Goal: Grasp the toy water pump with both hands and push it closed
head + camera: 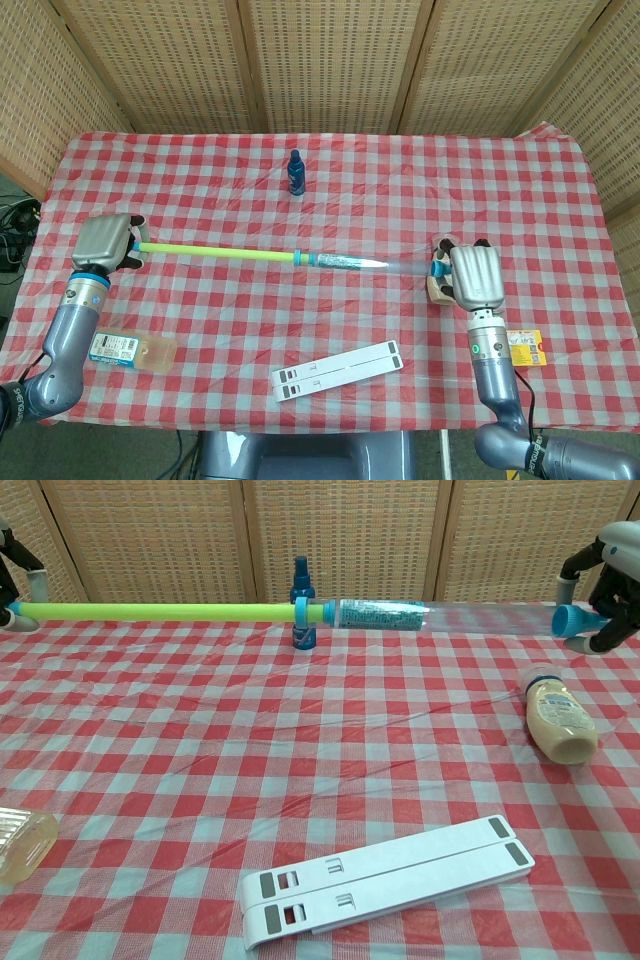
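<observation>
Here the toy water pump (pixel 300 258) hangs stretched out level above the checked tablecloth (pixel 330 190), a thin lime-green rod running into a clear plastic tube with blue collars. The left hand (pixel 108 240) has its fingers wrapped round the rod's end; the right hand (pixel 470 275) clasps the blue cap at the tube's far end. Behind the pump stands a small dark-blue bottle (pixel 301 602). A squat beige jar (pixel 560 720) lies on its side, a flat white folding stand (pixel 385 880) rests nearer the front edge.
</observation>
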Tool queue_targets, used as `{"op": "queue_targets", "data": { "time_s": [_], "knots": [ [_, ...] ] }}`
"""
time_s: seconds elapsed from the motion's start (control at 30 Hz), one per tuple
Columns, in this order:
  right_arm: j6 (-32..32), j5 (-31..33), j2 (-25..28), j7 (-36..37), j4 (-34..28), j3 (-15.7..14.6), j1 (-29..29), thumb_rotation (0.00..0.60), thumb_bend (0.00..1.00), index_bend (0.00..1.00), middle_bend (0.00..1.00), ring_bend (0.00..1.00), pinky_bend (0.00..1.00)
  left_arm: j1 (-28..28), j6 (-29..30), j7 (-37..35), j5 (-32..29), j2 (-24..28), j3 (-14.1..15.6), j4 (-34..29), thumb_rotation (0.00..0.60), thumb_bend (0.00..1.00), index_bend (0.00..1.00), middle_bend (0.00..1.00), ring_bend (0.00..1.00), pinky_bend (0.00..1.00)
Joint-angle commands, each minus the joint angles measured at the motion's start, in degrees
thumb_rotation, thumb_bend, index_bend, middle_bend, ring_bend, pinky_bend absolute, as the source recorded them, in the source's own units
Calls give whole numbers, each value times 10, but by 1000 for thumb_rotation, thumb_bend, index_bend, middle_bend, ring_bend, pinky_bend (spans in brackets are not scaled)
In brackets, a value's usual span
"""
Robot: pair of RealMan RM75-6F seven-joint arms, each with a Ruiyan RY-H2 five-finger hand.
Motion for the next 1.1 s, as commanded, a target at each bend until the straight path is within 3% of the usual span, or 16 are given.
{"op": "queue_targets", "data": {
  "time_s": [0.03,0.4,1.1],
  "knots": [
    [2,-1,0,-8,-5,2,4,600,450,560,1000,994,473,0,1,0,1,0,0,-3,600,668,845,902,757,639],
    [6,-3,-11,-30,-19,-5,13,600,420,612,1000,994,473,-4,3,4,0,-4,0,-10,600,668,845,902,757,639],
    [-3,5,-39,-52,-9,-4,35,600,409,620,1000,994,473,-19,11,19,-5,-20,-2,-35,600,667,844,902,757,639]
  ]
}}
